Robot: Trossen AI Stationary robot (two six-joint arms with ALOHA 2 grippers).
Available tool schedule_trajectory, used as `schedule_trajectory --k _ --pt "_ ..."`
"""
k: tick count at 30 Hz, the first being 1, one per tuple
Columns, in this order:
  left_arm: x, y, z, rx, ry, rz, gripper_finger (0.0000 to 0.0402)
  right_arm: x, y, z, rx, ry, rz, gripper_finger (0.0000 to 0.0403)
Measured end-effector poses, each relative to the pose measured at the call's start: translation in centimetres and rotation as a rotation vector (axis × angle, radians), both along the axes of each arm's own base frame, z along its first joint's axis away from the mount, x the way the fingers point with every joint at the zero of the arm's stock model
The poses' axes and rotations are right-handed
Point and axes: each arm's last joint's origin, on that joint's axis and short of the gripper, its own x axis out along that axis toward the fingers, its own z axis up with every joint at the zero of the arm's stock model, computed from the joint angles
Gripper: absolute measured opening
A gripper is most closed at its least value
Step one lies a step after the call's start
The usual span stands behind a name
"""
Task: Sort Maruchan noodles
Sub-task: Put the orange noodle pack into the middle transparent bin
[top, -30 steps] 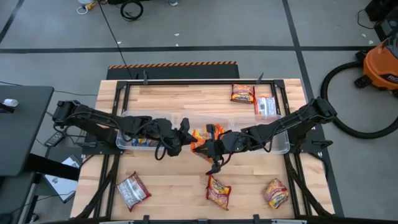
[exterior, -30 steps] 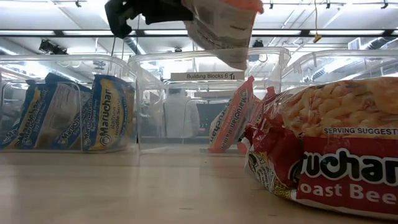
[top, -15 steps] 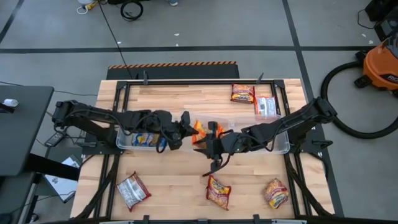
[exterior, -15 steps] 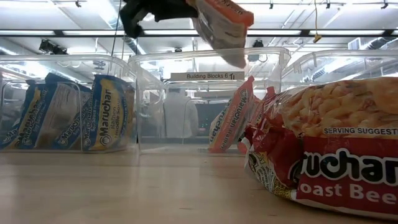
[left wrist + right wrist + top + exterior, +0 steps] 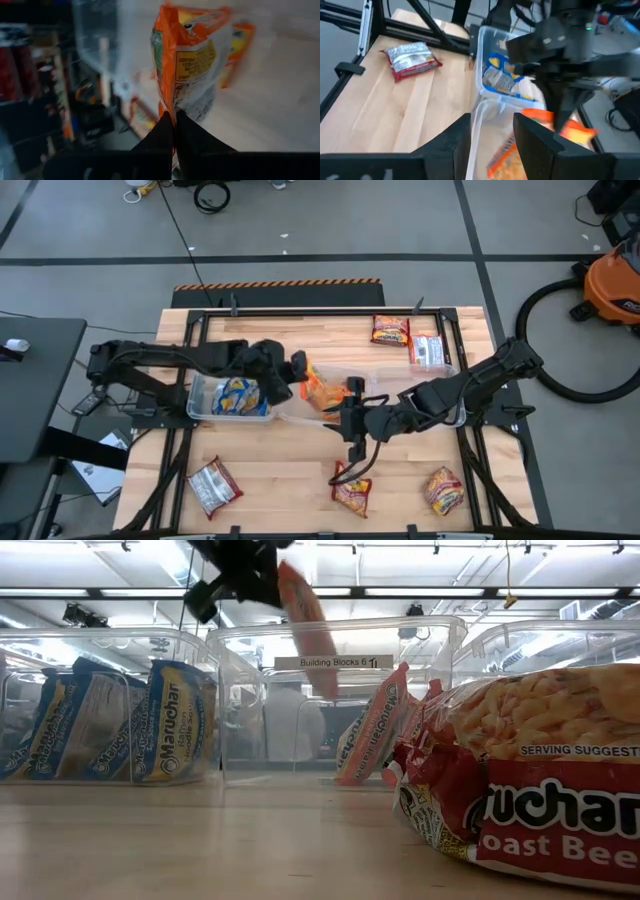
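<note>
The left hand [image 5: 173,117] is pinching one orange packet [image 5: 187,60] by its edge, fingers [image 5: 160,131] pressed tight together, and is dangling it above the middle bin [image 5: 335,418]. One more orange packet [image 5: 372,730] is leaning inside that bin. The right hand [image 5: 492,127] is hanging just beside it over the counter [image 5: 270,480], its two fingers [image 5: 535,136] standing apart and gripping nothing.

Counting bins: three clear ones in a row across the middle. The left bin [image 5: 196,402] is carrying the blue packets [image 5: 238,395], at least two, though the exact number cannot be told. Out loose on the counter are five packets: two at the far side, one orange-red [image 5: 391,329] and one red-and-silver [image 5: 428,350], and three at the near edge, one red-and-silver [image 5: 212,485], one red [image 5: 351,488] and one orange-red [image 5: 444,489].
</note>
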Motion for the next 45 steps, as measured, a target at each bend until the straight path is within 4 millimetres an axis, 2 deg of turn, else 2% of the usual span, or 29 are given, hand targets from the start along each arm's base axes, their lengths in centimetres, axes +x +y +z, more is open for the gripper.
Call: schedule_trajectory --k 15,20,26,34,37,41,45 --pt "4.1 -0.1 -5.4 0.114 0.220 -0.065 0.0009 -0.1 -0.1 0.2 0.077 -0.033 -0.112 0.0152" --pt "5.7 -0.2 -5.6 0.119 0.236 -0.057 0.0009 -0.1 0.1 0.3 0.086 -0.050 -0.115 0.0152" --pt "6.2 -1.1 -5.5 0.119 0.285 -0.060 0.0009 -0.1 0.1 0.3 0.120 -0.059 -0.138 0.0152" --pt "6.3 -1.9 -3.5 0.079 0.366 -0.077 0.0009 -0.1 0.1 0.3 0.125 -0.057 -0.136 0.0151" --pt "7.0 -1.4 -3.9 0.078 0.406 -0.069 0.0009 -0.1 0.1 0.2 0.123 -0.053 -0.131 0.0151" --pt "8.4 -0.7 -5.8 0.066 0.485 -0.060 0.0009 -0.2 0.1 0.1 0.115 -0.039 -0.127 0.0151" --pt "9.9 -0.4 -5.7 0.039 0.455 -0.027 0.0009 -0.2 0.2 0.1 0.127 -0.027 -0.109 0.0151"
